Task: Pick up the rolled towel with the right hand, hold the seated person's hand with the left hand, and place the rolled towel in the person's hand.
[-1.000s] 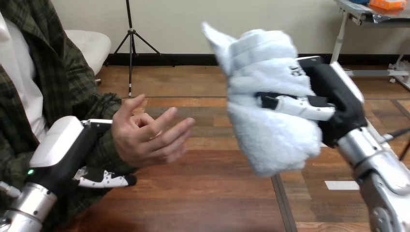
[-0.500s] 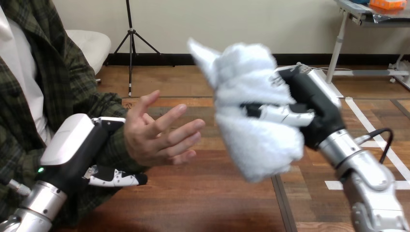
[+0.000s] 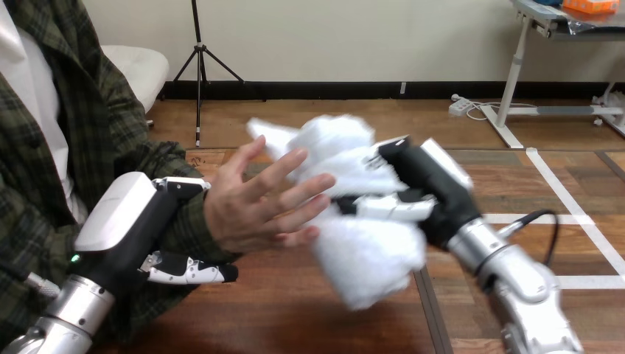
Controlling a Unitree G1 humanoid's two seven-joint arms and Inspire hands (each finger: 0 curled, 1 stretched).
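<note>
The rolled white towel (image 3: 359,254) hangs in mid-air at the view's middle, with my right hand (image 3: 430,186) shut round its middle from the right. The person's hand (image 3: 254,210) is held open just left of it, and its fingertips touch the towel's left side. My left hand (image 3: 125,217) grips the person's wrist from the left: its thumb (image 3: 182,184) lies over the wrist and its fingers (image 3: 193,271) curl under it.
The person's sleeve (image 3: 110,140) and torso take up the left side of the view. The wooden table top (image 3: 295,317) lies below both hands.
My right hand has carried the towel left and down until it touches the person's fingers. My left hand, still on the wrist, has moved slightly right and up with the person's hand.
</note>
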